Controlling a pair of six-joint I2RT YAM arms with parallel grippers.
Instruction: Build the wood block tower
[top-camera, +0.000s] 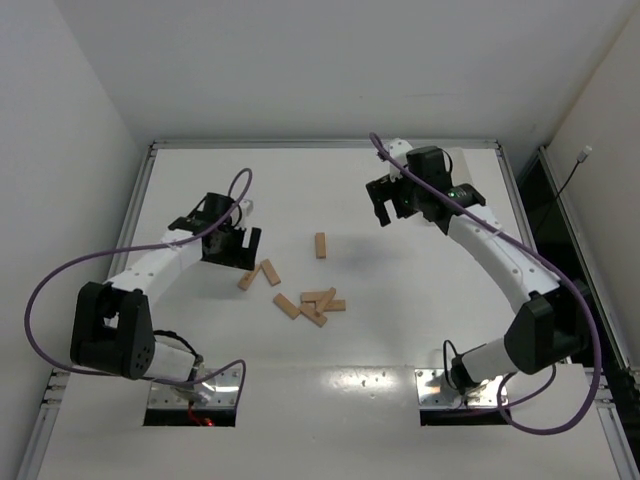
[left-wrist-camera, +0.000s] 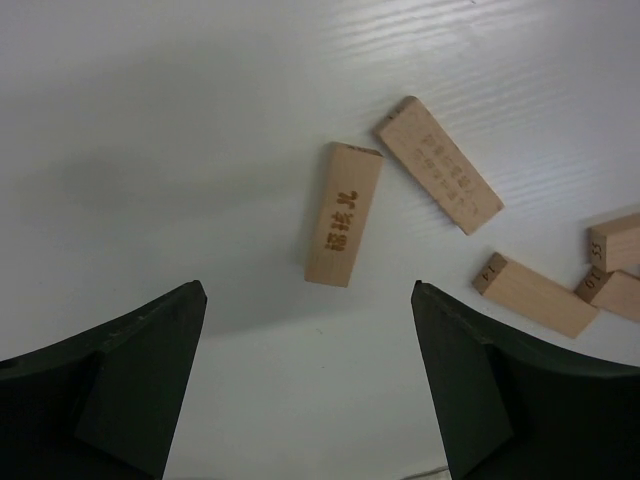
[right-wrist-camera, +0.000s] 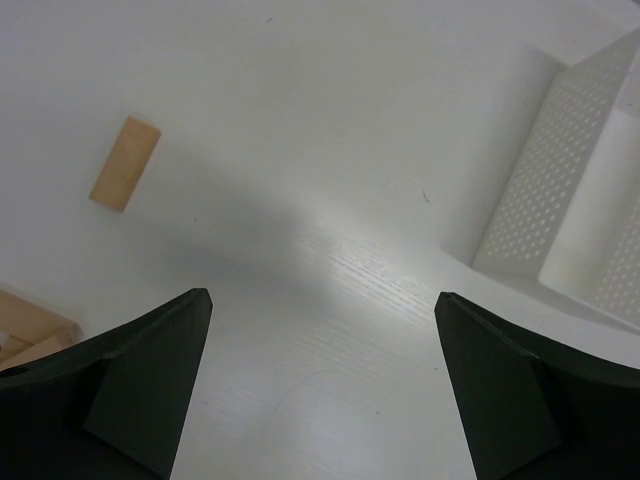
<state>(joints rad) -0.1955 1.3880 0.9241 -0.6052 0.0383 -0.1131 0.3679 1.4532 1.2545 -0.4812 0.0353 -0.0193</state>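
Note:
Several light-brown wood blocks lie flat and loose mid-table; no tower stands. One block (top-camera: 320, 245) lies alone, two (top-camera: 259, 275) lie just right of my left gripper (top-camera: 233, 250), and a small heap (top-camera: 312, 304) lies nearer the front. My left gripper is open and empty above the table. In the left wrist view (left-wrist-camera: 308, 298) a printed block (left-wrist-camera: 344, 214) lies just ahead of its jaws, with another (left-wrist-camera: 440, 165) beyond. My right gripper (top-camera: 388, 212) is open and empty, held up at the back right (right-wrist-camera: 322, 295). The lone block (right-wrist-camera: 125, 163) lies far to its left.
A white perforated plastic bin (right-wrist-camera: 560, 200) stands to the right of my right gripper. More blocks (left-wrist-camera: 533, 295) show at the right edge of the left wrist view. The table's raised rim (top-camera: 320, 143) runs along the back.

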